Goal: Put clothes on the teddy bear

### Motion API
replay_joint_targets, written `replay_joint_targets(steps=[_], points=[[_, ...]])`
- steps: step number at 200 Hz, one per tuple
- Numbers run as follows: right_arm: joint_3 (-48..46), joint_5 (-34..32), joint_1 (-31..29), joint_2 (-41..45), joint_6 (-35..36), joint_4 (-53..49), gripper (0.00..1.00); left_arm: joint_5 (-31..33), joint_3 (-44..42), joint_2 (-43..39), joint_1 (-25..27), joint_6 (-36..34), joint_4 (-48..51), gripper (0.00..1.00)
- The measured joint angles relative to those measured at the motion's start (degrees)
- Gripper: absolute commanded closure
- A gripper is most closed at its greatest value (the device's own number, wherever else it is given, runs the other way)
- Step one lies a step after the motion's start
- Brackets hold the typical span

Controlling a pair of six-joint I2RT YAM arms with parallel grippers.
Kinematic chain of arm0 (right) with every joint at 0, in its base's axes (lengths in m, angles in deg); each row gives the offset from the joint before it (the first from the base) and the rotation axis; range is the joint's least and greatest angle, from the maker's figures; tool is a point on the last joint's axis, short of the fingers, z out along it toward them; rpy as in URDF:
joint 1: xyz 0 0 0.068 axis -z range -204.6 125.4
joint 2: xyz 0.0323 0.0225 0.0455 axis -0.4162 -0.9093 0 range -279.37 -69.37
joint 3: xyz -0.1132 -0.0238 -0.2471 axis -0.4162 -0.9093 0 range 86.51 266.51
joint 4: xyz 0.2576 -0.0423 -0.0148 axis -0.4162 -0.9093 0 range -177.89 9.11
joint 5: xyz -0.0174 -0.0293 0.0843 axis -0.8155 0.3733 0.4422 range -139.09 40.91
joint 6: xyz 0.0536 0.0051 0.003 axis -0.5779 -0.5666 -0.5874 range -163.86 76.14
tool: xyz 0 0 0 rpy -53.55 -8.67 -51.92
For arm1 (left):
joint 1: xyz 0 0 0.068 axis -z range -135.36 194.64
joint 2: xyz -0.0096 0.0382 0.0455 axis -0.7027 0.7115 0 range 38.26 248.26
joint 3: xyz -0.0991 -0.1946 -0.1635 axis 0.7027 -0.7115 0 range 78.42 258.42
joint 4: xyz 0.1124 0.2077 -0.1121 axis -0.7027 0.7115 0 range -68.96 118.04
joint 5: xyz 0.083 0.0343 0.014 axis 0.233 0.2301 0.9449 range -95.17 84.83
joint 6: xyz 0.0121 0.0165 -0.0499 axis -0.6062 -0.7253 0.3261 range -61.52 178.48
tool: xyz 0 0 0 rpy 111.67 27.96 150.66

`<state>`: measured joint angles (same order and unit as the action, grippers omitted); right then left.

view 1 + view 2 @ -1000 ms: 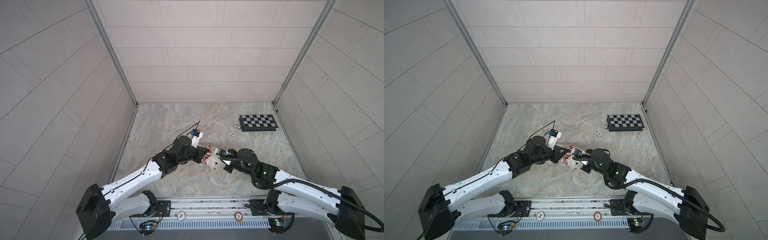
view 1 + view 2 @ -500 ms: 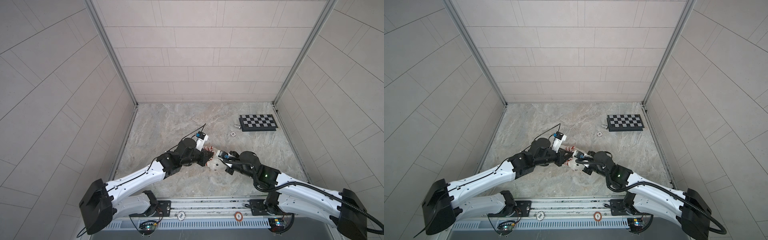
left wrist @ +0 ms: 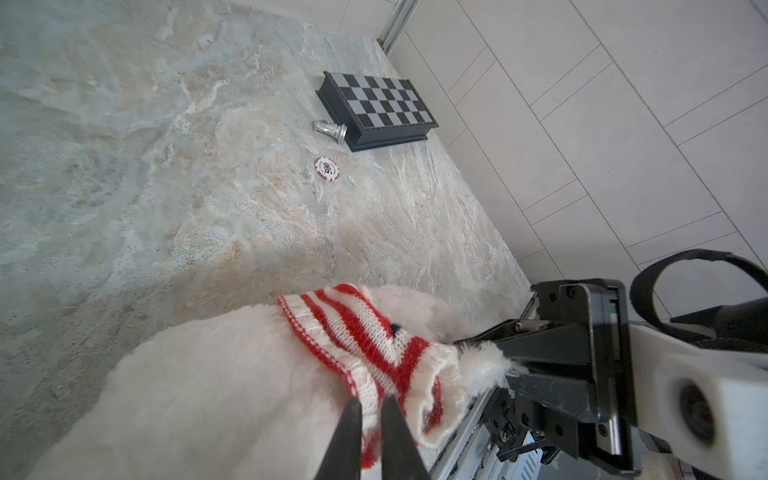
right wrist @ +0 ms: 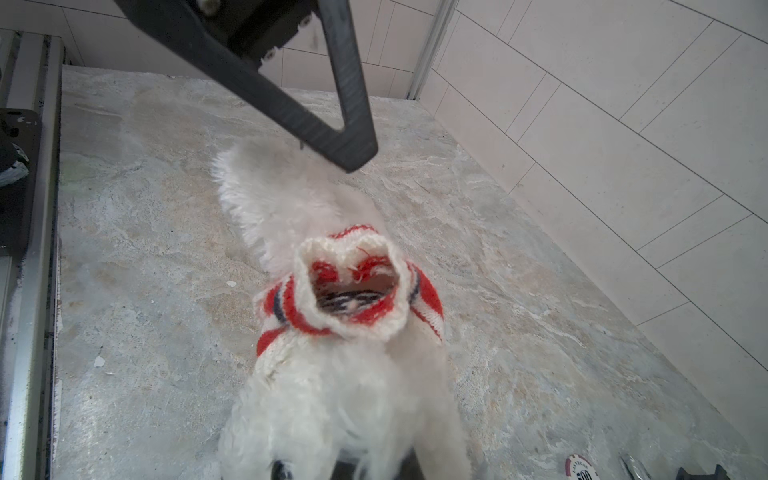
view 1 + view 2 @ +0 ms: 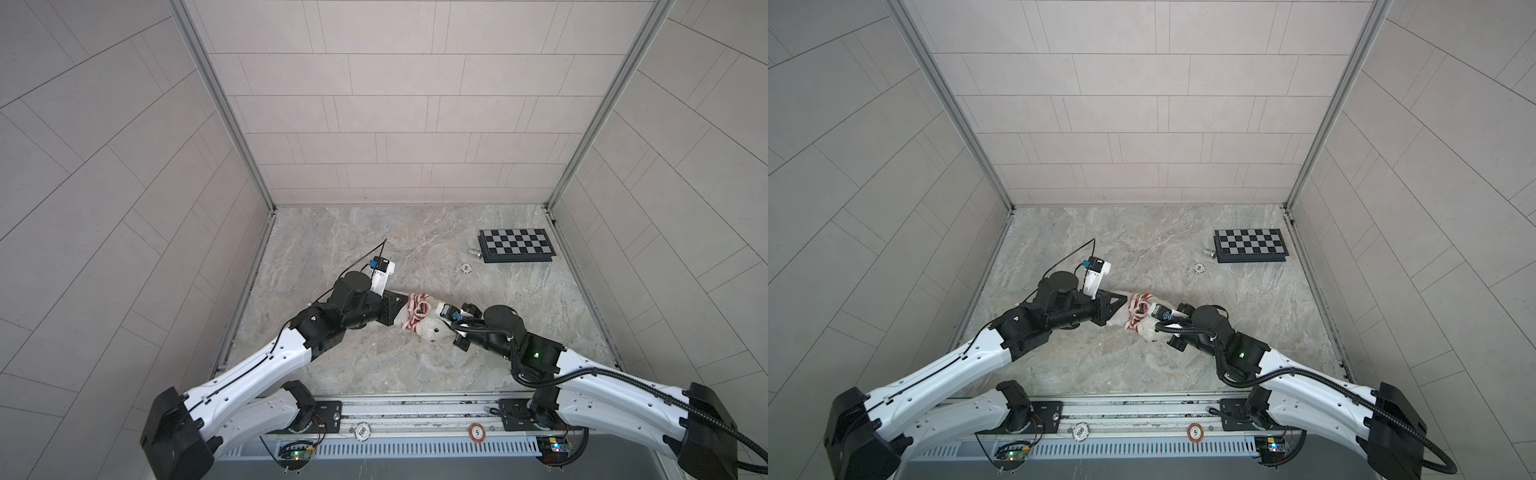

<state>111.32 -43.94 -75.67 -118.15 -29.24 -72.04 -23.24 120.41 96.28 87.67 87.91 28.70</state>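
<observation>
The white teddy bear lies mid-table, its head toward my right arm. A red-and-white striped sweater is bunched over its upper body, with the empty collar gaping toward the right wrist camera. My left gripper points at the sweater's hem; its jaws stand a narrow gap apart, with knit showing in the gap. Seen from the right wrist, that gripper's tip hangs just clear of the knit, over the bear's hind end. My right gripper is shut on a tuft of the bear's fur by its head.
A black chessboard lies at the back right, with a small silver piece and a poker chip beside it. The metal rail runs along the front edge with two chips on it. Tiled walls close three sides.
My left arm pushed right toward the bear, then drew back a little to the left, and its jaws have parted slightly. The right gripper has barely moved and keeps its hold.
</observation>
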Motion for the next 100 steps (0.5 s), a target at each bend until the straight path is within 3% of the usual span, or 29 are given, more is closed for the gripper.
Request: replay_joint_targets(steps=[41, 100], points=[[0.0, 0.0, -0.02, 0.04, 0.0, 0.0, 1.0, -0.74, -0.24, 2.73, 0.57, 0.42, -0.33, 0.73], [0.0, -0.04, -0.04, 0.46, 0.04, -0.04, 1.0, -0.55, -0.24, 5.99, 2.16, 0.5, -0.74, 0.72]])
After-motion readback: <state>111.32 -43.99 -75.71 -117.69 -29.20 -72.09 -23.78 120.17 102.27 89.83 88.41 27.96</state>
